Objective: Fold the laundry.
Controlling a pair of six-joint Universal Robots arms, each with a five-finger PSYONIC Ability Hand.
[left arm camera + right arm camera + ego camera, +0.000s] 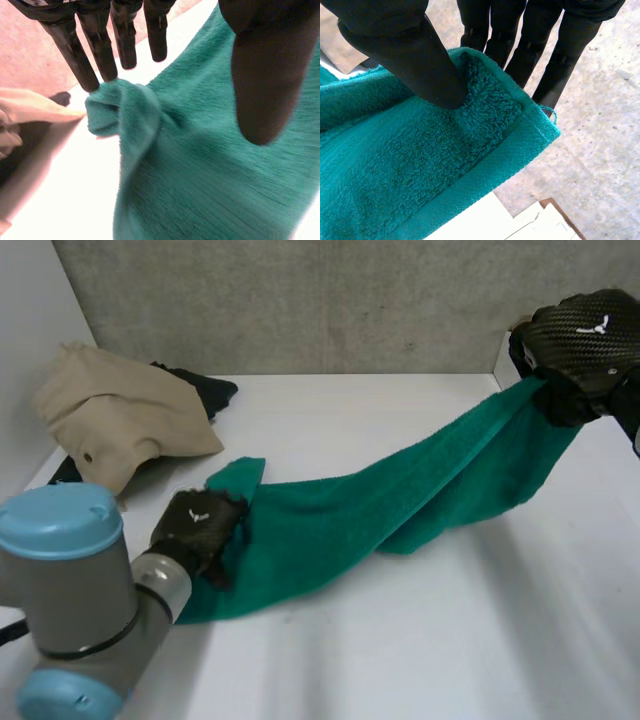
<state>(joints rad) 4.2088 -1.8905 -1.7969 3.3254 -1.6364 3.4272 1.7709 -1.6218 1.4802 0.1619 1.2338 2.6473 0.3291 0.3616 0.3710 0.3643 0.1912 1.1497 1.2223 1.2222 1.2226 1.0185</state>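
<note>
A white tabletop point(420, 640) under a grey wall point(300, 300) carries the laundry. At the near end of the green towel point(330, 520), the left hand point(197, 523) rests on a bunched corner, fingers straight and gripping nothing. The towel runs twisted and unspread up to its far end, where the right hand point(585, 340) pinches a corner between thumb and fingers. Beyond the towel's near end, a beige garment point(120, 410) and a dark garment point(205, 390) lie crumpled. I judge no fold is made yet, so all the folding is left.
</note>
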